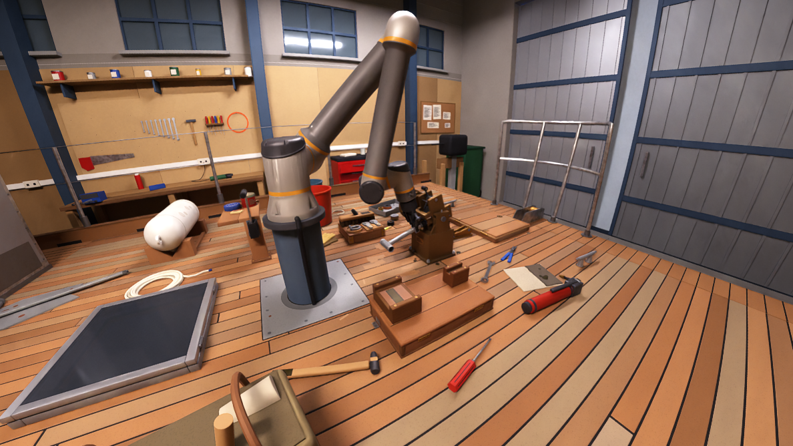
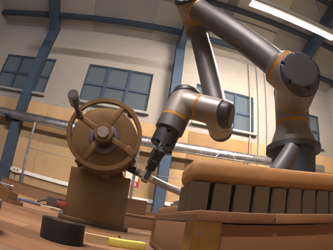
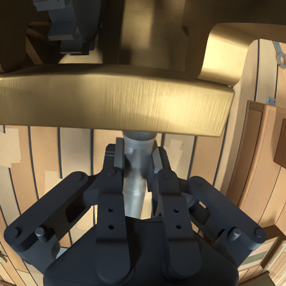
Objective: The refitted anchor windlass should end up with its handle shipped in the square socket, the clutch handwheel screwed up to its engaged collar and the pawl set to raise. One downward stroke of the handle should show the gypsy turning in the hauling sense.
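Note:
The inner end of the steel handle [image 3: 136, 170] disappears under the windlass's brass-coloured body [image 3: 114, 98], so the square socket is hidden. The handle [image 1: 397, 238] slopes down and away from the brown windlass [image 1: 431, 230] on the deck planks. My gripper [image 3: 137, 160] has its two fingers closed on either side of the handle tube, close to the windlass. From the second side camera the spoked clutch handwheel [image 2: 103, 132] faces out with its knob at upper left, and the gripper [image 2: 147, 175] grips the handle [image 2: 161, 184] behind it. I cannot make out the pawl's setting.
A wooden tray [image 1: 432, 310] with blocks lies in front of the windlass, and an open toolbox [image 1: 360, 226] sits behind it. A wrench [image 1: 487, 271], pliers [image 1: 508, 254], a red torch [image 1: 550, 296], a screwdriver [image 1: 468, 366] and a mallet [image 1: 333, 367] lie scattered on the deck.

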